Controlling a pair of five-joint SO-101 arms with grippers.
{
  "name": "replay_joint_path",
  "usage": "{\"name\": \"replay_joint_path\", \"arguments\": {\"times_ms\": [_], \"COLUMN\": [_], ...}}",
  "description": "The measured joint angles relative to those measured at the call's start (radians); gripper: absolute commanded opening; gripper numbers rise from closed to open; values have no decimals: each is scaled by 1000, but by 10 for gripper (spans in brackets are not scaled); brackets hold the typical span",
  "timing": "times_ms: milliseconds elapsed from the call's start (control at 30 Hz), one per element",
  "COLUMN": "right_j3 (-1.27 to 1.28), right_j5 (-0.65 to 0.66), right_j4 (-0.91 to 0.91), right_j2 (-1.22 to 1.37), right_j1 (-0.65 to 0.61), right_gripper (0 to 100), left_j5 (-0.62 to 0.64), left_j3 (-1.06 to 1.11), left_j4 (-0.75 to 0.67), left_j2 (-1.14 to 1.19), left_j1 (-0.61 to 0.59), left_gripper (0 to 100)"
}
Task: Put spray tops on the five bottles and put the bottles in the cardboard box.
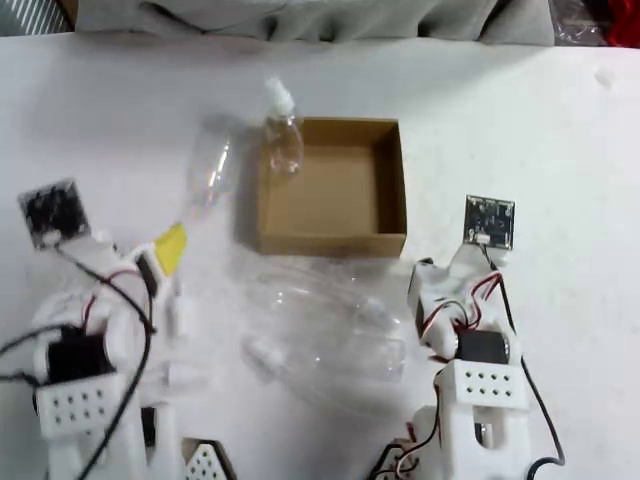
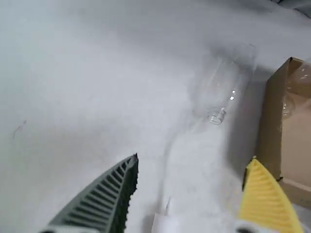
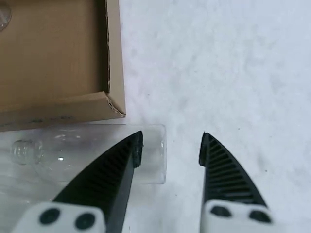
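Uncapped clear bottles (image 1: pixel 330 330) loose on bench (image 1: pixel 560 120); one capped bottle (image 1: pixel 283 135) in cardboard box (image 1: pixel 330 243).
Heaped just before box front; lone bottle (image 1: pixel 210 170) beside box, left arm's side. Judged light, thin-walled, slippery, apt to roll and dent: best gripped gently across mid-body. Right gripper (image 3: pixel 170 143) fingers spread, empty, over a bottle's base end. Left gripper (image 2: pixel 193 160) fingers likewise spread, empty.

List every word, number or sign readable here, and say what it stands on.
No text is readable.
The cardboard box: faint print marks on its front wall, unreadable.
The clear bottles: no labels visible.
The circuit boards: any markings are too small to read.
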Motion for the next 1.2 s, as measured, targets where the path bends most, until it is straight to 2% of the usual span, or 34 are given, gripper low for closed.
{"name": "replay_joint_path", "arguments": {"times_ms": [400,867,1200], "right_j3": [21,21,21], "right_j5": [63,63,63], "right_j4": [0,0,0], "right_j2": [0,0,0], "right_j1": [0,-2,-2], "right_gripper": [155,155,155], "left_j5": [-20,-155,-192], "left_j3": [-497,-1191,-1588], "left_j4": [-87,-91,-91], "left_j2": [681,1560,1990], "left_j1": [172,195,195], "left_gripper": [321,321,317]}}
